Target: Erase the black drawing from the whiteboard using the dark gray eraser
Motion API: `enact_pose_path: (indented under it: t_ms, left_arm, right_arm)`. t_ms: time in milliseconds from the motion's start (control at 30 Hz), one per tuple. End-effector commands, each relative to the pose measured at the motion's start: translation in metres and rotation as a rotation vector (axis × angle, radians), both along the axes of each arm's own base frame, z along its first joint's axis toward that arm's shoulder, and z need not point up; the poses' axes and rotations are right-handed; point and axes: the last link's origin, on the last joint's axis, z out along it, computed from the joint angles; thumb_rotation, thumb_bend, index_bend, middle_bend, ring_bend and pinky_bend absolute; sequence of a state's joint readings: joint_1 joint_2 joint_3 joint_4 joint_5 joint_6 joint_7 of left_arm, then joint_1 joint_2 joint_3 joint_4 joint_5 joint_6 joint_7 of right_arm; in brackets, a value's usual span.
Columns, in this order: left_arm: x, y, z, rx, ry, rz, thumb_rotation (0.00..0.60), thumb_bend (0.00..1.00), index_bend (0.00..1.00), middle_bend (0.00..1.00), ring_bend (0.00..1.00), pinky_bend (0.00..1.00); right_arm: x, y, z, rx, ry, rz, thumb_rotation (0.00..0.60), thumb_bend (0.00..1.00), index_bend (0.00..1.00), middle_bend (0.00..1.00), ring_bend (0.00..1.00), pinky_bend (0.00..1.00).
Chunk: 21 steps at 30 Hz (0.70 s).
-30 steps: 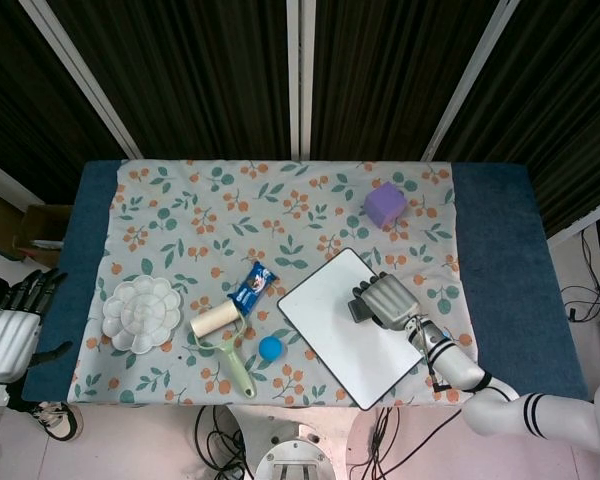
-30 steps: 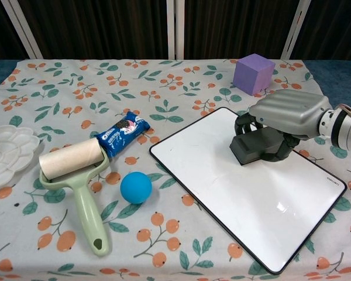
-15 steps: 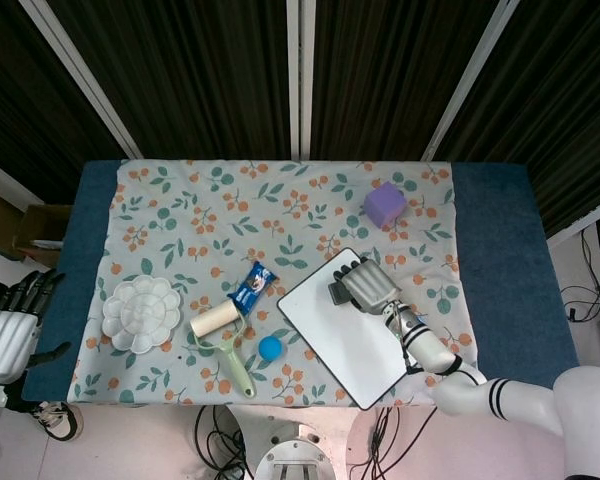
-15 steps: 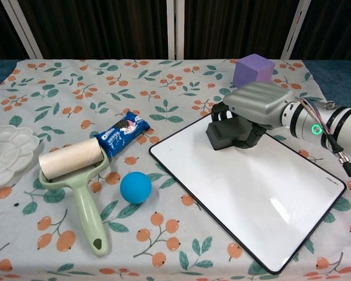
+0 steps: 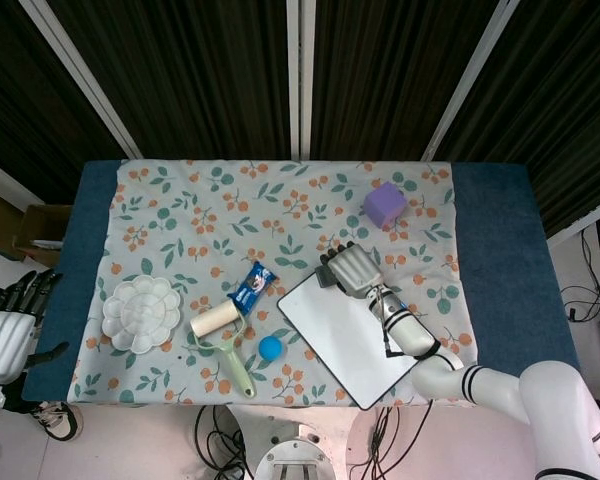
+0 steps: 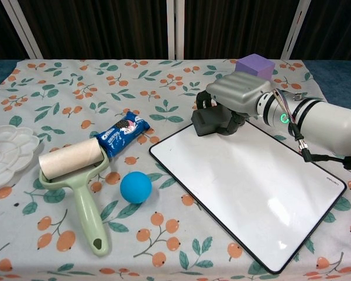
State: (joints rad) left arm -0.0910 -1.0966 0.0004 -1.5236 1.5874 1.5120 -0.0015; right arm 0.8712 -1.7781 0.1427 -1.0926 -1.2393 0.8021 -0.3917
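Observation:
The whiteboard [image 6: 245, 187] [image 5: 345, 335] lies tilted on the floral cloth at the front right; its white surface shows no black marks. My right hand [image 6: 237, 93] [image 5: 350, 266] grips the dark gray eraser [image 6: 209, 122] [image 5: 327, 277] from above. The eraser sits at the board's far-left edge, partly over the cloth. My left hand [image 5: 8, 330] hangs off the table's left side in the head view, fingers apart and holding nothing; the chest view does not show it.
A purple cube [image 6: 254, 63] stands just behind my right hand. A blue ball [image 6: 136, 187], a green-handled lint roller [image 6: 76, 170] and a blue snack packet [image 6: 121, 133] lie left of the board. A white flower-shaped palette [image 6: 6, 153] sits at the far left.
My right hand slid the eraser from the middle of the board up and to the left, onto the board's far-left edge. The left hand stayed still.

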Motion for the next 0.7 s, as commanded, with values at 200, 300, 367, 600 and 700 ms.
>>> enact_pose_path:
  t_ms: [200,300,367,600,700]
  left_arm:
    - [0.001,-0.002,-0.004,-0.013,0.001,-0.001,0.6,0.0,0.08,0.07,0.04,0.16]
    - [0.002,-0.003,-0.007,-0.02,0.001,-0.002,0.6,0.0,0.08,0.07,0.04,0.16]
    - [0.002,-0.002,-0.008,-0.021,-0.002,-0.002,0.6,0.0,0.08,0.07,0.04,0.16]
    - [0.007,-0.001,-0.012,-0.03,-0.007,-0.018,0.6,0.0,0.08,0.07,0.04,0.16]
    - [0.008,-0.001,-0.012,-0.029,-0.007,-0.02,0.6,0.0,0.08,0.07,0.04,0.16]
  right_arm:
    - [-0.016,0.024,0.009,0.062,-0.044,-0.023,0.6,0.32,0.92,0.79,0.7,0.8]
    - [-0.022,0.036,0.019,0.073,-0.043,-0.003,0.6,0.32,0.92,0.79,0.7,0.8]
    - [-0.028,0.045,0.026,0.085,-0.052,-0.007,0.6,0.32,0.92,0.79,0.7,0.8]
    - [-0.051,0.073,0.049,0.12,0.004,0.01,0.6,0.32,0.92,0.8,0.7,0.81]
    - [-0.062,0.084,0.058,0.133,0.016,-0.001,0.6,0.32,0.92,0.8,0.7,0.81]
